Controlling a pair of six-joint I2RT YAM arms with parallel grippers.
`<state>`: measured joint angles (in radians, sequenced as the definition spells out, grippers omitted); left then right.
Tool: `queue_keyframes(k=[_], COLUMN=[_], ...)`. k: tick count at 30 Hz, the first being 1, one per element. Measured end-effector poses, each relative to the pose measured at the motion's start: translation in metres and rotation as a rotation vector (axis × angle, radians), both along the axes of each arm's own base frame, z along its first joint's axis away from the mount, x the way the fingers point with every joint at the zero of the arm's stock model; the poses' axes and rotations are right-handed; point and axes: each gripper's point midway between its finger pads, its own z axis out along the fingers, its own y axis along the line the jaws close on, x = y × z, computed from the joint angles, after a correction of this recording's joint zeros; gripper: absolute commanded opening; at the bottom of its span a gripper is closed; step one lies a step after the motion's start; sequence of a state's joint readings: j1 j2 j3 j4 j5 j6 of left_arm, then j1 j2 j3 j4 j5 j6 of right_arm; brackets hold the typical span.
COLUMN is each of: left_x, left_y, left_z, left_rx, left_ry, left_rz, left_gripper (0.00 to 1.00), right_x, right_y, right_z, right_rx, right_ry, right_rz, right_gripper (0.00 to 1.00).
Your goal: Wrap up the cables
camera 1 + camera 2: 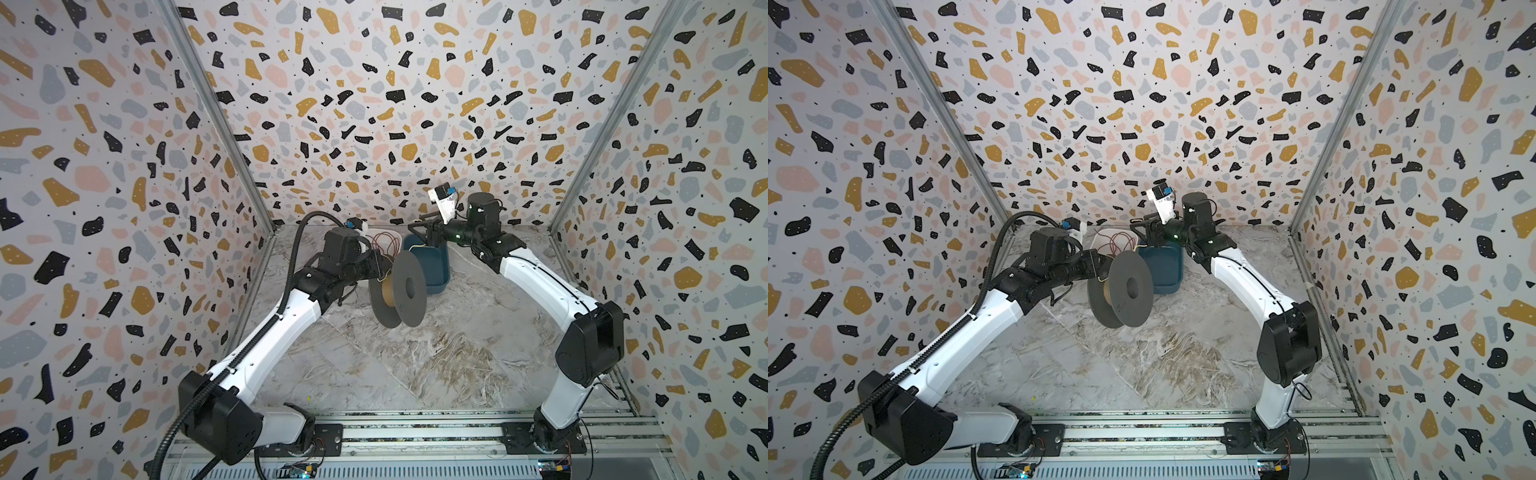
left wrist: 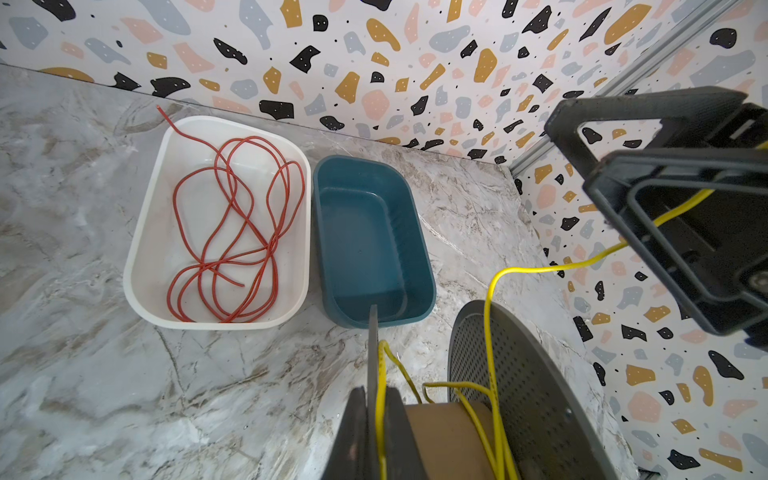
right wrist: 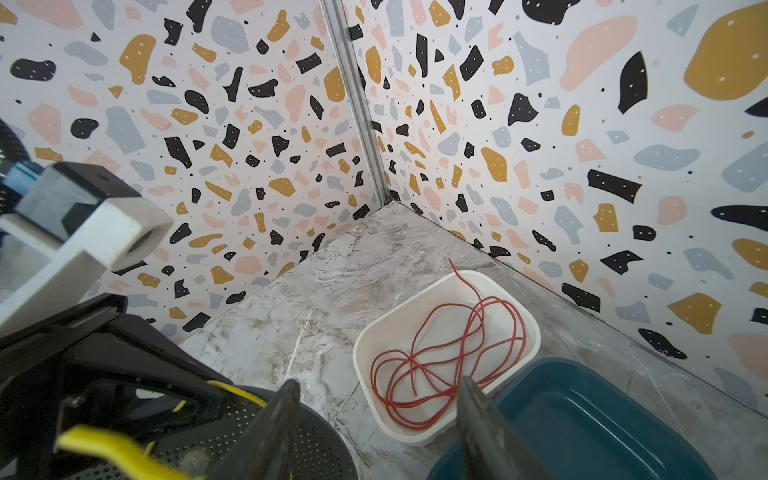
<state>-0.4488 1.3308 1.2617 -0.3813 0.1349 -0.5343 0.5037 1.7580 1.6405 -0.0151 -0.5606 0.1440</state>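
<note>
Cables, from the pincers outward. Left pincer [image 2: 372, 415]: shut tight on the thin edge of one flange of the grey perforated plastic spool with the brown cardboard core [image 1: 401, 303]. Holds it clear of the marble-patterned table [image 1: 415, 374], flanges on edge and axle roughly level, likely to leave the core free for turns. Right pincer [image 3: 379, 382]: jaws apart, nothing between the tips, poised above the empty teal rounded plastic tub [image 2: 365, 232], near the spool.

Thin yellow cable [image 2: 490, 332]: a few turns on the core, then climbs out between the flanges and bends across to the right pincer's frame; cannot tell whether caught there or merely draped. Free run points from the core up toward that pincer, seemingly ready to be led round the core.

Thin dark red cable [image 2: 269, 249]: lies in loose flat loops inside the white rounded plastic tub [image 2: 141, 232], just beside the teal one, apart from both pincers. No single long axis; one end pokes over the rim toward the back wall. Probably waiting its turn.
</note>
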Motion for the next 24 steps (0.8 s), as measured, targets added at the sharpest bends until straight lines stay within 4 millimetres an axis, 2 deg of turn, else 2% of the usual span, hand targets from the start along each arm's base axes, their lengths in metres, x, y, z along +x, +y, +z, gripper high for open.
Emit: queue_keyframes(k=[4,10,17,24], left_x=[0.0,0.002,0.002,-0.001], left_y=[-0.001,-0.003,-0.004,-0.004], left_z=[-0.002,-0.007,-0.008,-0.008], left_rx=[0.0,0.002,0.002,0.034], left_ry=[0.005,0.02,0.021,0.018], left_rz=[-0.005,-0.012,-0.013,-0.048], left_gripper=[0.0,0.0,0.0,0.0], right_x=[-0.012,-0.027,-0.024,-0.008], right_y=[0.004,0.005,0.0,-0.015], right_z=[0.009,0.027,0.024,0.019], right_rx=[-0.031,-0.057,-0.095,-0.115], right_ry=[-0.046,-0.125,-0.142,-0.123], right_rz=[-0.004,-0.011,-0.047,-0.136], right_gripper=[0.54,0.36,0.0,0.0])
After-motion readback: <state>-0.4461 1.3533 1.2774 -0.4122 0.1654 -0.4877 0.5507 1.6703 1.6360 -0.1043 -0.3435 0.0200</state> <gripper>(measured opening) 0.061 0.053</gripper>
